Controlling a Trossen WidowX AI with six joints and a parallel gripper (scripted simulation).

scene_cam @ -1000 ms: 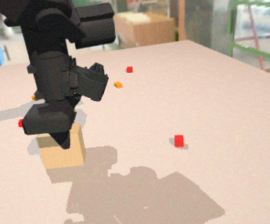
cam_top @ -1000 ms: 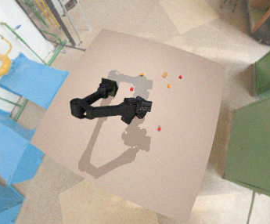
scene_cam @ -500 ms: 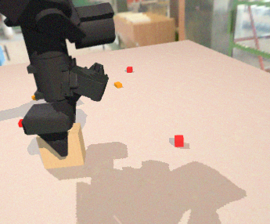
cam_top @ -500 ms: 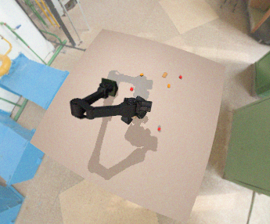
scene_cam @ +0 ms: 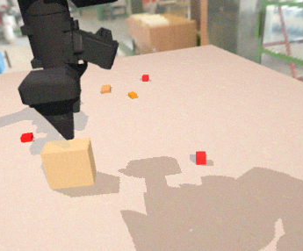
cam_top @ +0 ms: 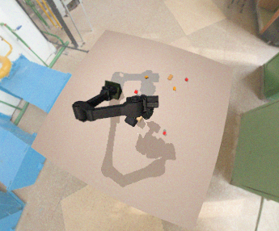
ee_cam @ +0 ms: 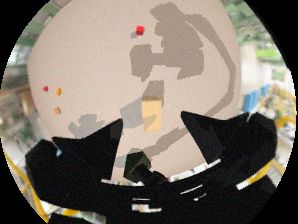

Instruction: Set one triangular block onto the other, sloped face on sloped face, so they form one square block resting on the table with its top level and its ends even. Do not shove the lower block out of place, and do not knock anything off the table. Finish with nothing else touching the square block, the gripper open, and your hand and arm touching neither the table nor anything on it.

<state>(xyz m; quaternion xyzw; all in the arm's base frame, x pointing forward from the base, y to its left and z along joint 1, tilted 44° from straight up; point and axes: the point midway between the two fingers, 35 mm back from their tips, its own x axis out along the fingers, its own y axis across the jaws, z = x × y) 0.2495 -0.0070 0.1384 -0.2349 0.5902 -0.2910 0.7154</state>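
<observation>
The table (cam_top: 196,178) (scene_cam: 265,132) (ee_cam: 65,65) carries everything else. Over it reaches the black arm (cam_top: 107,113) (scene_cam: 50,39), bent at its joints, casting wide shadows across the surface. At its end the gripper (cam_top: 139,120) (ee_cam: 152,117) has its fingers spread well apart with nothing between them. The pale wooden square block (cam_top: 139,119) (scene_cam: 69,165) (ee_cam: 152,114) rests on the table below the gripper; in the wrist view it shows in the gap between the fingertips, and in the exterior view it stands at the near left, its top looking level. Whether the fingers clear it entirely, I cannot tell. Smallest are the scattered cubes: in the exterior view, a red cube (cam_top: 164,132) (scene_cam: 200,158) (ee_cam: 140,30) lies right of the block, and a tan piece (cam_top: 170,77) (scene_cam: 105,89) (ee_cam: 57,111) lies on the far side.
</observation>
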